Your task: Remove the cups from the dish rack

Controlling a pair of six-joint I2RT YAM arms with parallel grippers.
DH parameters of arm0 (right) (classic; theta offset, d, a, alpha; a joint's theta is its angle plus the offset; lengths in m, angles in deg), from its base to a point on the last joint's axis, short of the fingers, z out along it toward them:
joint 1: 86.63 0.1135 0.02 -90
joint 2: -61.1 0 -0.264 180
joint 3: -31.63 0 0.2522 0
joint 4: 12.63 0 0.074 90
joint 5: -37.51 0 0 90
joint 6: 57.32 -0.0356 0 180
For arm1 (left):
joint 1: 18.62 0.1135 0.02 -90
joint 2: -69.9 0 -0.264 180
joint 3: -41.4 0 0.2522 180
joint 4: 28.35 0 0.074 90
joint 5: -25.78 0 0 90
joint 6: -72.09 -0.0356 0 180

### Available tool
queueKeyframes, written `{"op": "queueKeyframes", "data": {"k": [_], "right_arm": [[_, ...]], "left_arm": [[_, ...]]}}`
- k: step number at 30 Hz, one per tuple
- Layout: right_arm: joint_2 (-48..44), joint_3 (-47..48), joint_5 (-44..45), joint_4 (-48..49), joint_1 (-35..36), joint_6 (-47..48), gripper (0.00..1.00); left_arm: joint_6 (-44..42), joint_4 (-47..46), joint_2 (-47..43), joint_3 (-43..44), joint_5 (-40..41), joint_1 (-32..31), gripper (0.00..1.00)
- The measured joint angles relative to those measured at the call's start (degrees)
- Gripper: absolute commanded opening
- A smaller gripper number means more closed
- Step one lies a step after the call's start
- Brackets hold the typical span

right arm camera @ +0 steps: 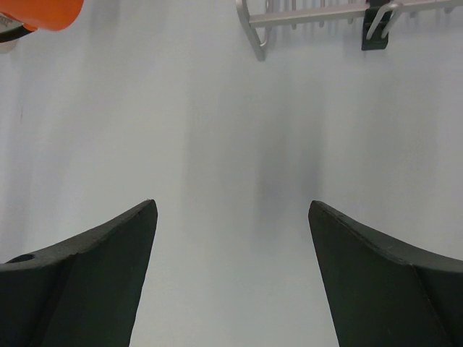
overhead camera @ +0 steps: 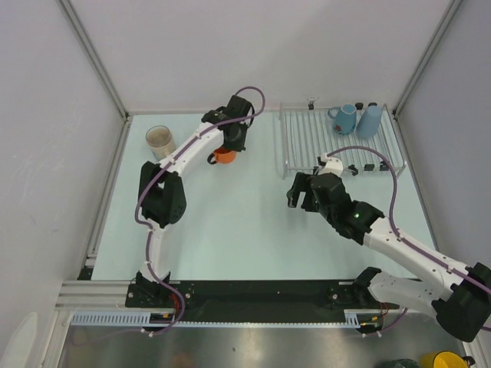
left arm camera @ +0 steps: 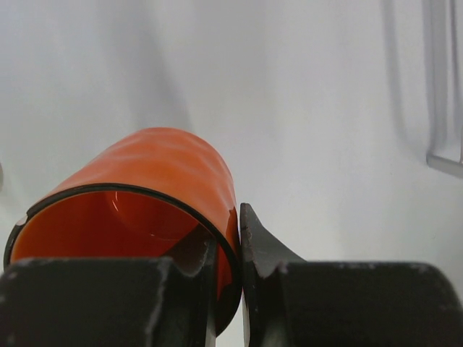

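Pale tabletop (overhead camera: 230, 230): teal-blue mug (overhead camera: 344, 119) in the dish rack (overhead camera: 299, 142) sits one o'clock from the spread-fingered right gripper (right arm camera: 231, 217); left gripper (left arm camera: 230, 242) pinches orange mug (left arm camera: 159, 166).

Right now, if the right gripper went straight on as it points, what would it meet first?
Probably bare table: the open right gripper aims between the orange mug and the dish rack corner. Depth is unclear.
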Motion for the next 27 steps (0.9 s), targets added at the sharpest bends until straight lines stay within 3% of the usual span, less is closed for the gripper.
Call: {"op": "queueKeyframes", "data": {"k": [8,19,27], "right_arm": [[2.5,5.6,-1.9,-2.3,-5.1,0.5,0.90],[8.0,7.3,-4.9,-2.4,-6.6,0.4,0.89],[9.4,8.1,-6.1,-2.2,-7.8,0.5,0.89]], "left_arm": [[0.2,5.7,9.0,12.3,-3.8,7.0,0.00],[1.1,9.7,17.5,14.9,-7.0,9.1,0.00],[2.4,9.7,18.5,16.8,-7.1,9.0,0.01]]}}
